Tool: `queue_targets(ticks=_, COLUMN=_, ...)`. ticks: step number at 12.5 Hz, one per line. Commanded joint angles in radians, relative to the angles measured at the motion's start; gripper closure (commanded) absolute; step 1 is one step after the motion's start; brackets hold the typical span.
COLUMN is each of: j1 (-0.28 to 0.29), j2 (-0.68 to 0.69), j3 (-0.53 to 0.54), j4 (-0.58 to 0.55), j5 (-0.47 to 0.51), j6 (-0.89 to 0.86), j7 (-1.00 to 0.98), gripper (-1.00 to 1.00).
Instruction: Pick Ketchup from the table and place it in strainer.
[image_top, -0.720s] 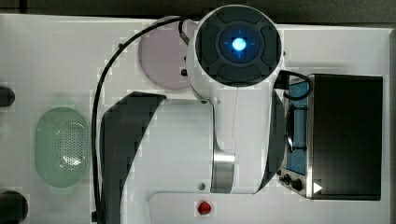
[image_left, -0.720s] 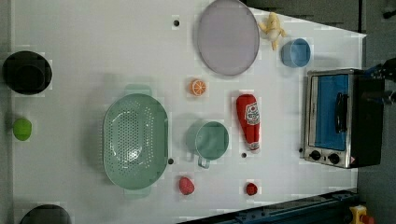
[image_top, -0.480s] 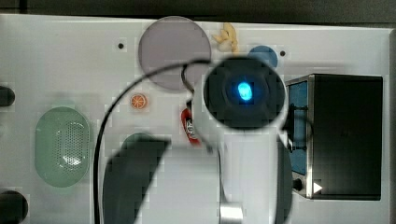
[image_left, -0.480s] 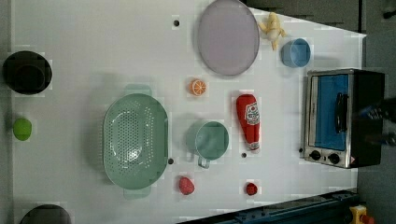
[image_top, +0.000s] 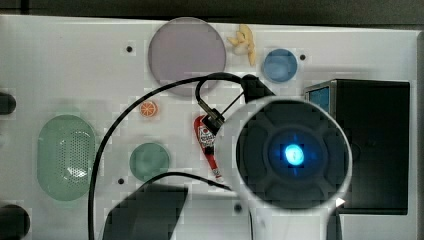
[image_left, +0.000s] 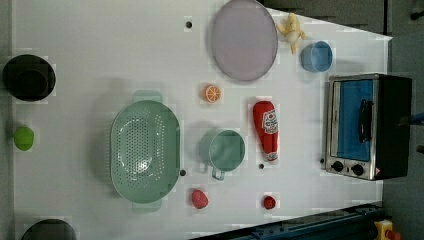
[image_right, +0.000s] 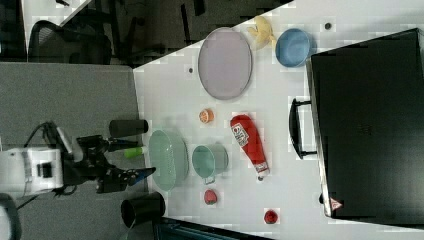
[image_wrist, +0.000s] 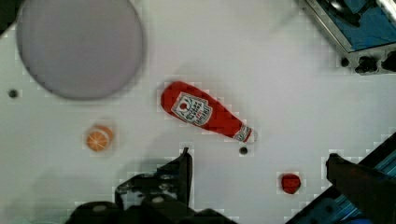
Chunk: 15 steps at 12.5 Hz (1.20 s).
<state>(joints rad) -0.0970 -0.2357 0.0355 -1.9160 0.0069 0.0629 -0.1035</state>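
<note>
I see my gripper (image_wrist: 259, 161) with its fingers (image_wrist: 184, 165) spread wide, holding nothing. The ketchup (image_left: 266, 130) lies mid-desk, apart from the strainer (image_left: 144, 151). The left view shows the whole bottle; the top view has the arm covering part.

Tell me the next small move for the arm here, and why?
Probably lower the gripper straight toward the ketchup and centre the open fingers across its body. The bottle lies flat on the table, untouched, beside the green cup, while the strainer sits empty. In the wrist view the bottle lies ahead of the fingers rather than between them.
</note>
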Motion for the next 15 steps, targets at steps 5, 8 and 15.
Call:
queue_targets(ticks=5, j1=-0.002, j2=0.199, j3=0.035, j4=-0.143, j5=0.002, j6=0.095, j7=-0.333, gripper=-1.0)
queue_targets(ticks=8, j1=0.008, j2=0.262, j3=0.039, j4=-0.202, j5=0.002, j6=0.254, j7=-0.574, gripper=-1.0)
queue_targets(ticks=15, j1=0.021, j2=0.39, j3=0.043, j4=-0.369, j5=0.002, j6=0.627, j7=-0.769, gripper=-1.0)
